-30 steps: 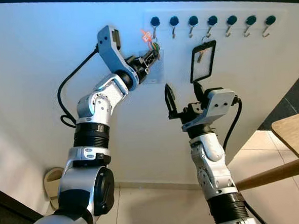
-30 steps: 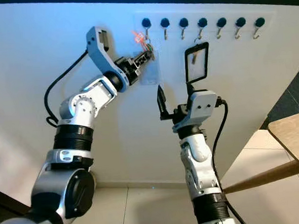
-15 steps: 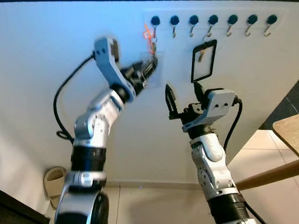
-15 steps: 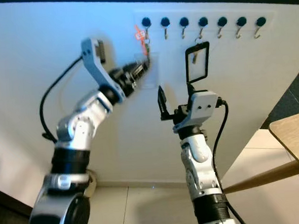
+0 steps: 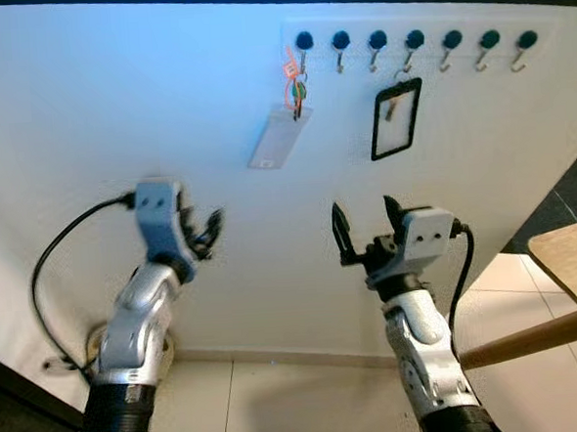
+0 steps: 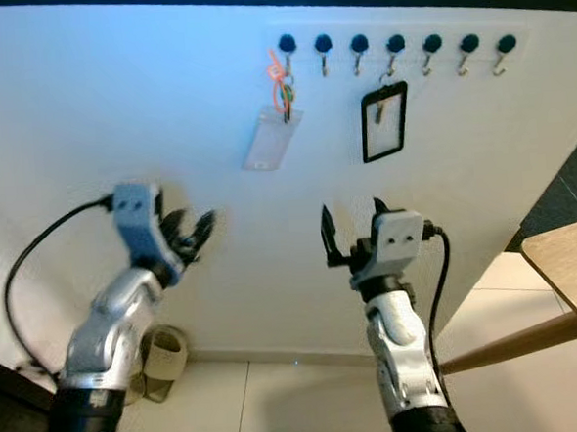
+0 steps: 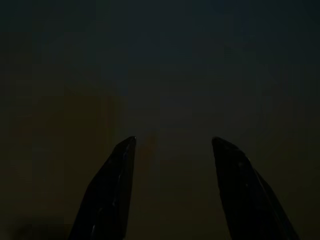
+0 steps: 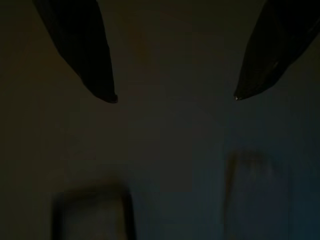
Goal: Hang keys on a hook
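Both grippers spread and empty below the hook rail; keys hang on the leftmost hook.

The left gripper (image 5: 206, 231) sits low before the white wall (image 5: 115, 109), fingers parted, grasping nothing. The right gripper (image 5: 365, 229) is raised beside it, fingers (image 5: 341, 234) likewise spread and bare. Well above both, the keys (image 5: 297, 90) with an orange tag and a clear card holder (image 5: 276, 138) hang from the leftmost hook (image 5: 303, 43) at the rail's left end. A black-framed badge (image 5: 396, 119) hangs from the fourth hook. A wooden table (image 5: 570, 257) edge shows at right.
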`<state>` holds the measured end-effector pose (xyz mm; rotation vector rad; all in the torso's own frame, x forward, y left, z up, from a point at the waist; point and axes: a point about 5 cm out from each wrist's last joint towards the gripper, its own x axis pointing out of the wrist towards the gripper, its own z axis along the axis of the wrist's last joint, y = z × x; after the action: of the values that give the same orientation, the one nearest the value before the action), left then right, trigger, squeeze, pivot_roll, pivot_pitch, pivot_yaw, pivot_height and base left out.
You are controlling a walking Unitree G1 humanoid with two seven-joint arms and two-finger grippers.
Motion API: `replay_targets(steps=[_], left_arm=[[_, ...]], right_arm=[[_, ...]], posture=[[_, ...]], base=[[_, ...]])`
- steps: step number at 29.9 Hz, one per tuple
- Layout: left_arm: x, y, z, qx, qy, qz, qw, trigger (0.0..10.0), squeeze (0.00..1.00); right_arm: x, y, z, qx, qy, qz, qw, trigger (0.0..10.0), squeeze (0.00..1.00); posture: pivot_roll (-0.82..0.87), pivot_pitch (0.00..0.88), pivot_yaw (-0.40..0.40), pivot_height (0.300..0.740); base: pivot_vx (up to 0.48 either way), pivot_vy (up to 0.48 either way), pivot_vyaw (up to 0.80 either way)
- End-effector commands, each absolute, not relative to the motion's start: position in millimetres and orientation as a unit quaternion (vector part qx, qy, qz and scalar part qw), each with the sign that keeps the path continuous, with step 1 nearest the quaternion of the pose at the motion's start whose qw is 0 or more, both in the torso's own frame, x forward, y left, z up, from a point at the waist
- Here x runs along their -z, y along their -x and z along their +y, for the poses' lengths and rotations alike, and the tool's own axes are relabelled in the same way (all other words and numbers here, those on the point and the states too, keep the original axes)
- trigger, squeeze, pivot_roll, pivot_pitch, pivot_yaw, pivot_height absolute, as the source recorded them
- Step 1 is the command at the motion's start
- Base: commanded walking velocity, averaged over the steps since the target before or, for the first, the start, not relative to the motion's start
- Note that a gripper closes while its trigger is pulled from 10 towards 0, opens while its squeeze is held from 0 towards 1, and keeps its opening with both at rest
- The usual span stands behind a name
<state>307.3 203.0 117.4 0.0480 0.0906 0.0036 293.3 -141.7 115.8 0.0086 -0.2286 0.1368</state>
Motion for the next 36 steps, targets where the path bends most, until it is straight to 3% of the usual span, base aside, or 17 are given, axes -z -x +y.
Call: replay_targets(steps=[1, 7, 11, 20, 26, 36], left_arm=[[-86, -292, 216, -0.029, -0.049, 0.090, 0.994, 10.0, 0.00], [-23, -259, 223, -0.054, 0.014, 0.178, 0.983, 10.0, 0.00], [24, -230, 220, -0.106, 0.092, 0.257, 0.956, 10.0, 0.00], [44, -211, 215, -0.126, 0.064, 0.281, 0.949, 10.0, 0.00], [53, -200, 214, -0.116, 0.096, 0.285, 0.947, 10.0, 0.00], [58, -196, 215, -0.113, 0.050, 0.294, 0.948, 10.0, 0.00]], right_arm=[[-84, -284, -157, -0.039, 0.006, -0.043, 0.998, 10.0, 0.00], [-23, -269, -185, 0.016, 0.055, 0.109, 0.992, 10.0, 0.00], [18, -250, -212, 0.062, 0.089, 0.230, 0.967, 10.0, 0.00], [43, -227, -219, 0.055, 0.058, 0.303, 0.949, 10.0, 0.00], [55, -211, -214, 0.046, 0.056, 0.322, 0.944, 10.0, 0.00], [65, -199, -201, 0.017, 0.027, 0.341, 0.940, 10.0, 0.00]], posture=[[0.03, 0.082, -0.028, 0.740], [0.02, 0.046, -0.024, 0.740], [0.02, 0.024, -0.014, 0.740], [0.02, 0.010, -0.022, 0.740], [0.03, 0.005, -0.022, 0.740], [0.02, 0.002, -0.019, 0.740]], base=[[0.000, 0.000, 0.00], [0.000, 0.000, 0.00], [0.000, 0.000, 0.00], [0.000, 0.000, 0.00], [0.000, 0.000, 0.00], [0.000, 0.000, 0.00]])
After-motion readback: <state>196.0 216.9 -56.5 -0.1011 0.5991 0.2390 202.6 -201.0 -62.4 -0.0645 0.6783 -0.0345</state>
